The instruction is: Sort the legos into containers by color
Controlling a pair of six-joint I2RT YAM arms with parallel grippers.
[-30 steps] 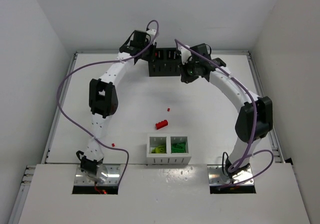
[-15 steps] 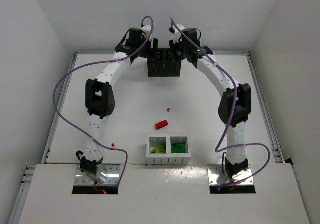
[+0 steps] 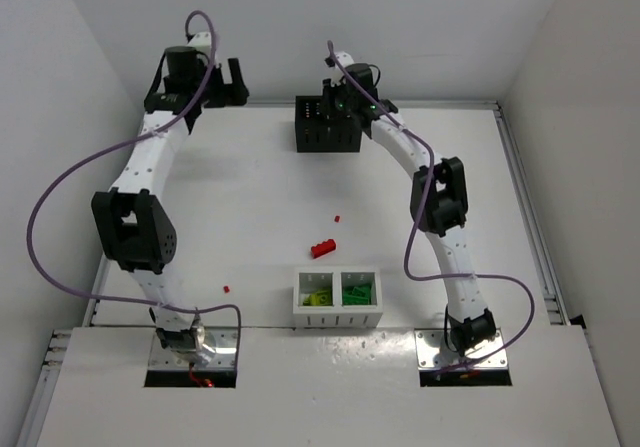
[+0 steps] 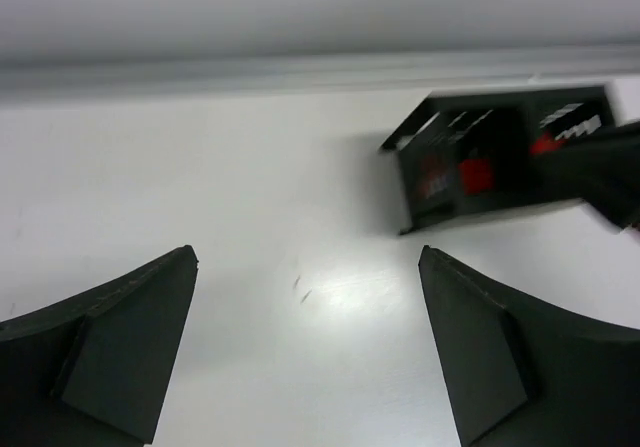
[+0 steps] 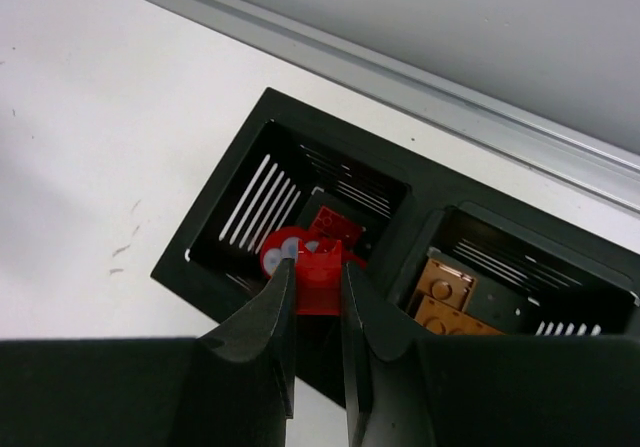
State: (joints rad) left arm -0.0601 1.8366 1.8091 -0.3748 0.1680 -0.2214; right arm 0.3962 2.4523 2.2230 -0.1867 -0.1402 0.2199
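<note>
The right gripper pinches a red brick between narrow jaws, above the left compartment of the black box. Other red bricks lie in that compartment, and brown bricks lie in the right one. The left gripper hangs wide and empty over the bare table, well left of that box. A metal rail runs just behind the box. Nearer the bases, a loose red brick lies near the white box, with open table around it.

We count two containers, a white box and a black box, three red legos loose on the tabletop (two are tiny), and two orange-brown bricks.
</note>
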